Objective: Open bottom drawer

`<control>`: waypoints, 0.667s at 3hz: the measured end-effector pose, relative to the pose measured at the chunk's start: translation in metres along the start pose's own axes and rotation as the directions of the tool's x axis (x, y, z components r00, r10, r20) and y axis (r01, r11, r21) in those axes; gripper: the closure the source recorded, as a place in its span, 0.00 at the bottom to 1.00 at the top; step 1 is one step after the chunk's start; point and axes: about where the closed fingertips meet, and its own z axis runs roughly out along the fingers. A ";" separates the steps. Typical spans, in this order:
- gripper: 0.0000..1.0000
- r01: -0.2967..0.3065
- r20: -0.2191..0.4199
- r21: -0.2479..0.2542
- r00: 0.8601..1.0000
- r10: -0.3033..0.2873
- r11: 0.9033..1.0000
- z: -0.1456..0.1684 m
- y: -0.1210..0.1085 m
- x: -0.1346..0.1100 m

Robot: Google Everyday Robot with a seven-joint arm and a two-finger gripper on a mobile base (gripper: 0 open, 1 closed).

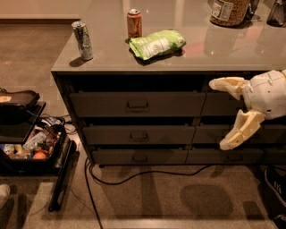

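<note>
The bottom drawer (pixel 139 156) is the slim, low, dark grey-brown front at the foot of the left stack, shut, with a small dark bar handle (pixel 139 158) at its centre. Two taller-fronted drawers (pixel 137 104) sit above it, also shut. My gripper (pixel 222 114) is at the right edge of the view, in front of the right stack, open with its cream fingers (pixel 225 83) spread wide apart and holding nothing. It hangs well to the right of and above the bottom drawer's handle, apart from the drawer fronts.
On the countertop (pixel 107 58) stand a silver can (pixel 83 40), a red can (pixel 134 23), a green chip bag (pixel 157 43) and a jar (pixel 229 10). A black case of items (pixel 31 147) lies on the floor at left. A cable (pixel 134 175) runs across the floor by the cabinet base.
</note>
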 end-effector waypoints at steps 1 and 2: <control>0.00 0.000 0.000 -0.001 1.000 0.000 1.000 0.000 0.000 0.000; 0.00 0.010 0.143 -0.051 0.990 -0.002 0.999 0.015 0.004 -0.008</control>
